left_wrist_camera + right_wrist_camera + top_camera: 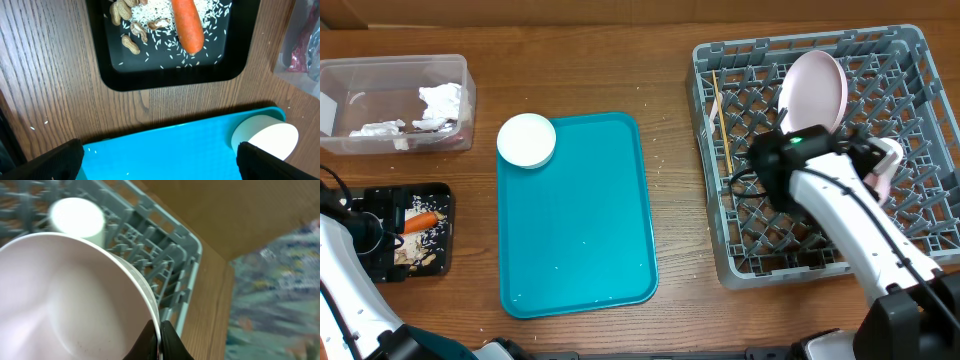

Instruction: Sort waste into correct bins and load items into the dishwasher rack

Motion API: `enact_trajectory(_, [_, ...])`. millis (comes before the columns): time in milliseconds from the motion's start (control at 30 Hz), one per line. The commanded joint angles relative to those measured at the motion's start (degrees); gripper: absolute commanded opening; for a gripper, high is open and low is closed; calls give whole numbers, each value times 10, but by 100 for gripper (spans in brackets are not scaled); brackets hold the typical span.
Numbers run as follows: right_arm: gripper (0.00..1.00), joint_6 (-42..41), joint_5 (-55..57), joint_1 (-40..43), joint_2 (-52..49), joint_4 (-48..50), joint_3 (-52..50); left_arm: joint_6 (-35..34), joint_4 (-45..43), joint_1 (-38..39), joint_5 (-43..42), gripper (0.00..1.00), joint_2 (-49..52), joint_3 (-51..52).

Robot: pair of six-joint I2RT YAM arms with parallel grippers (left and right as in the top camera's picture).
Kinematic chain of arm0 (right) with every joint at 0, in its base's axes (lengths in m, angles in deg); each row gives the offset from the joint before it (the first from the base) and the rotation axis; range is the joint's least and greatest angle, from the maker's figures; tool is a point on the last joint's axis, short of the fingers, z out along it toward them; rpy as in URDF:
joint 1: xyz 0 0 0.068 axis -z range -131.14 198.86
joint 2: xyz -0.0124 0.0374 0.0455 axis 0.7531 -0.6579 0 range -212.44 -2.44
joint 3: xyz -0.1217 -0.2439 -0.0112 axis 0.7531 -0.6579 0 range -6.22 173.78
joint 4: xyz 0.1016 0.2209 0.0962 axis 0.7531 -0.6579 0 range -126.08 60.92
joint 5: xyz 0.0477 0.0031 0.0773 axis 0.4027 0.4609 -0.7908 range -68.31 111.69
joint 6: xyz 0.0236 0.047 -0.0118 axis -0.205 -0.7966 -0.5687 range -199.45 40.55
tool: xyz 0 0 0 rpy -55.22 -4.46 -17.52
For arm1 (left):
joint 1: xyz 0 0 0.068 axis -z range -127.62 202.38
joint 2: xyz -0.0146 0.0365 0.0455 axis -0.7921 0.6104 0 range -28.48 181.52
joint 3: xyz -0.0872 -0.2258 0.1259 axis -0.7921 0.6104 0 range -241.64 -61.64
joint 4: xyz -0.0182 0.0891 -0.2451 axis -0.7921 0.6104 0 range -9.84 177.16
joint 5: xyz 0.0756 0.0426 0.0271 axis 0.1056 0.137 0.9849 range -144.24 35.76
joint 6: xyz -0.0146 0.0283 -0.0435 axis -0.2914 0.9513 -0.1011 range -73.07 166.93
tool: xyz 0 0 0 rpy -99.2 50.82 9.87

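The bowl [65, 300], rim pinched by the right tool [160, 332], is best seated upright between tines of the rack [172, 225].

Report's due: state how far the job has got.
Done: paper in the clear bin, food scraps in the black tray, pink plate and chopsticks in the rack. In hand: right pincer clamps a pink bowl over the rack. Remaining: the white cup on the teal tray.

Grey dishwasher rack [770, 268] at frame right, pink plate [813, 90] tilted on edge inside, pink bowl [60, 300] at its right side, white cup [526, 140] upper centre-left.
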Motion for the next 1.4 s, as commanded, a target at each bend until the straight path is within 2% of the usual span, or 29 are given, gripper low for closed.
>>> enact_trajectory(0, [4, -5, -14, -50, 1, 0, -3, -10, 1, -2, 6, 100, 1, 2])
enact_trajectory(267, [5, -5, -41, -67, 1, 0, -3, -10, 1, -2, 6, 100, 1, 2])
enact_trajectory(400, [26, -5, -58, -67, 1, 0, -3, -10, 1, -2, 6, 100, 1, 2])
enact_trajectory(567, [42, 11, -80, -74, 1, 0, 0, -10, 1, -2, 6, 100, 1, 2])
enact_trajectory(633, [56, 29, -88, -82, 2, 0, 7, -10, 1, -2, 6, 100, 1, 2])
enact_trajectory(767, [74, 43, -96, -94, 17, 0, 26, -10, 1, -2, 6, 100, 1, 2])
enact_trajectory(967, [76, 54, -160, -96, 64, 9, 84, -10, 2, -2, 6, 100, 1, 2])
enact_trajectory(1033, [76, 146, -193, -96, 82, 42, 102, -10, 1, -2, 6, 100, 1, 2])
enact_trajectory(1100, [76, 282, -237, -95, 97, 99, 104, -10, 1, -2, 6, 100, 1, 2])
enact_trajectory(1200, [84, 480, -363, -84, 101, 167, 104, -10, 1, -2, 6, 100, 1, 2])
enact_trajectory(1267, [90, 573, -446, -68, 94, 182, 104, -10, 1, -2, 6, 100, 1, 2])
enact_trajectory(1367, [98, 617, -458, -43, 82, 179, 104, -10, 1, -2, 6, 100, 1, 2])
